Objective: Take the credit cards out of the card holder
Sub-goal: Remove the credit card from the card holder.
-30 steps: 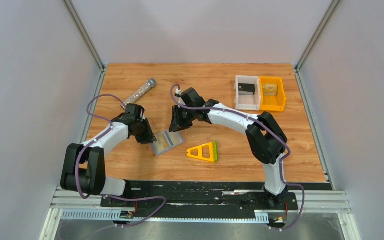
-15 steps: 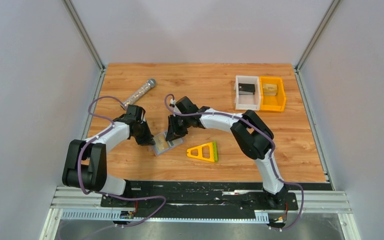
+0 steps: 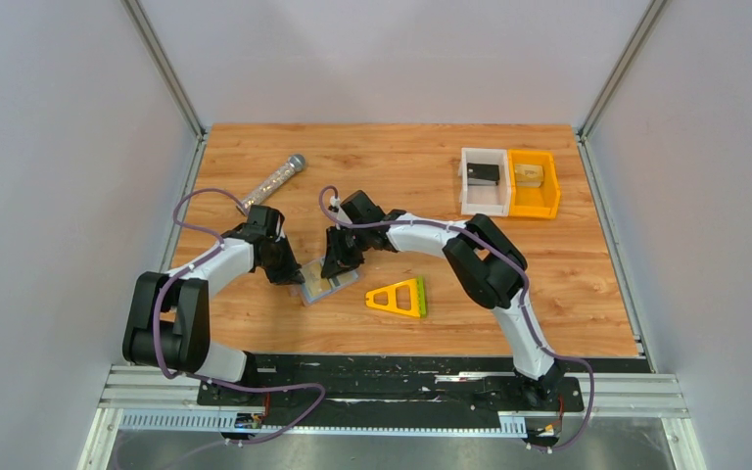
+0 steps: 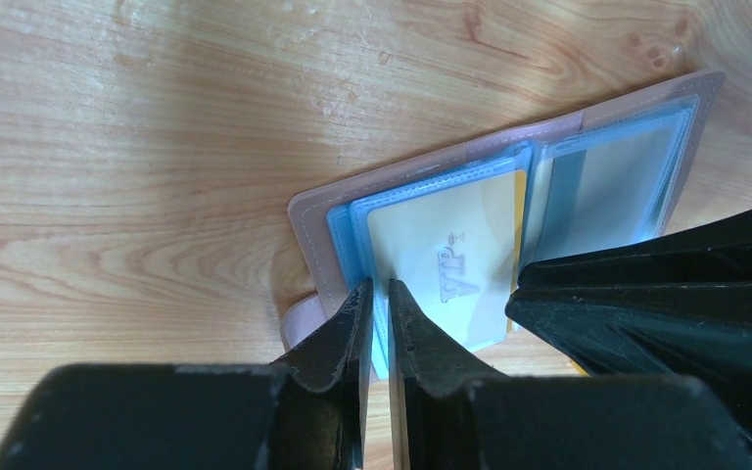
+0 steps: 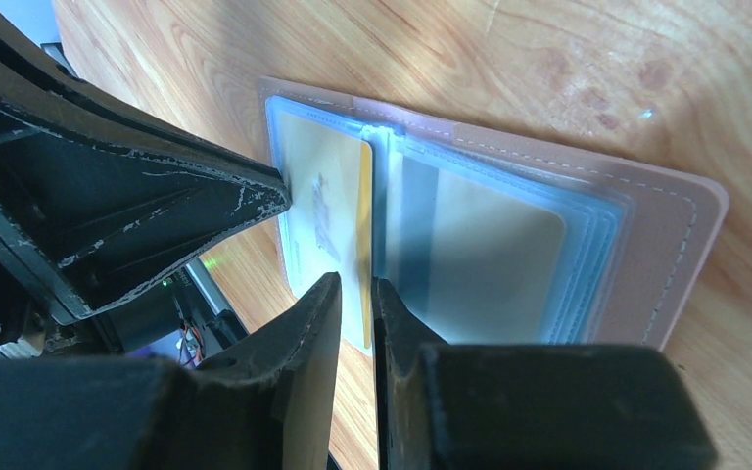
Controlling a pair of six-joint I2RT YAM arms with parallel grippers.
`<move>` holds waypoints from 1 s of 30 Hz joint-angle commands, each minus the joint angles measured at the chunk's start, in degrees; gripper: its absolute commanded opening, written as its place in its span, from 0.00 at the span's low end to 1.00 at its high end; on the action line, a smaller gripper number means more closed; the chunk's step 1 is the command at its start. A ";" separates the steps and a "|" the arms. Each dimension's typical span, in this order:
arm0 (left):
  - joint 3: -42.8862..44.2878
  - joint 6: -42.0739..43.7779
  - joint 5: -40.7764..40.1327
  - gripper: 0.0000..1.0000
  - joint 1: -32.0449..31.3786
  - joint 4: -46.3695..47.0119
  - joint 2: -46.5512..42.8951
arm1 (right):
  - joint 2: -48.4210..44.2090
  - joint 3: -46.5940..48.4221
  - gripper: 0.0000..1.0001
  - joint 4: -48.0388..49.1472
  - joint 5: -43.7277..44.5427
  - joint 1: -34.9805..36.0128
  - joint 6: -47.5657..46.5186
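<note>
The card holder lies open on the wooden table, with a pinkish cover and blue clear sleeves. A tan credit card marked "VIP" sits in a sleeve, and it also shows in the right wrist view. Another pale card lies in the neighbouring sleeve. My left gripper is shut on the holder's near sleeve edge. My right gripper is slightly open around the yellow edge of the credit card. From above, the left gripper and right gripper meet over the holder.
A yellow-and-green triangular frame lies just right of the holder. A white bin and an orange bin stand at the back right. A tube with a silver cap lies at the back left.
My right gripper has moved left and down onto the card holder. My left gripper has closed on the holder's left side.
</note>
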 commanded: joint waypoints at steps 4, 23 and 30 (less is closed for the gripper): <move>-0.90 1.64 -0.57 0.18 0.27 1.34 1.58 | 1.89 2.15 0.19 2.00 -0.34 0.00 -0.33; -0.73 1.15 0.13 0.18 0.25 1.62 2.67 | -2.10 -4.10 0.00 11.16 -6.89 -2.10 1.25; -1.11 1.10 0.55 0.18 0.29 1.77 2.56 | -2.57 -4.96 0.00 12.90 -8.01 -2.51 2.02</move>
